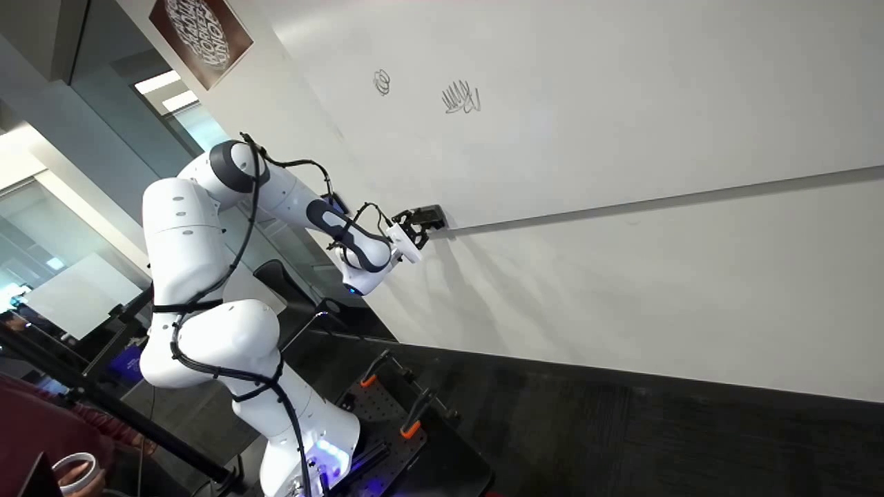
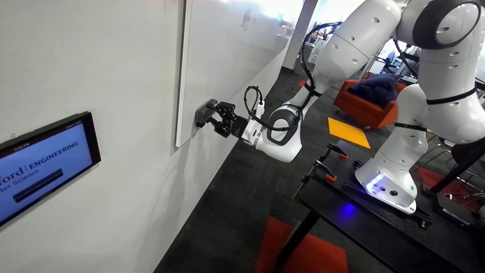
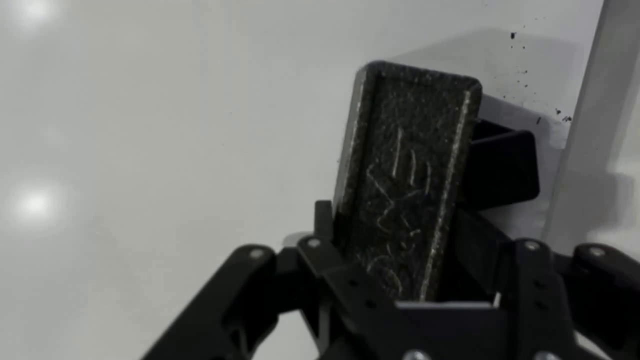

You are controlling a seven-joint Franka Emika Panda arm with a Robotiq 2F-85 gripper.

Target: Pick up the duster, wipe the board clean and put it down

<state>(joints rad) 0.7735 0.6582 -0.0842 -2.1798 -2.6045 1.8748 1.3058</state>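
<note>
A black two-fingered gripper (image 2: pixel 211 112) clasps a dark oblong duster (image 3: pixel 407 160) by its long sides, fingers parted by its width, at the lower corner of a glossy whiteboard (image 1: pixel 656 96), below two dark scribbles (image 1: pixel 461 97).

Wrist view faces board (image 3: pixel 175 125) closely; exterior views (farther back, tilted) share the arm (image 1: pixel 235 338).
</note>
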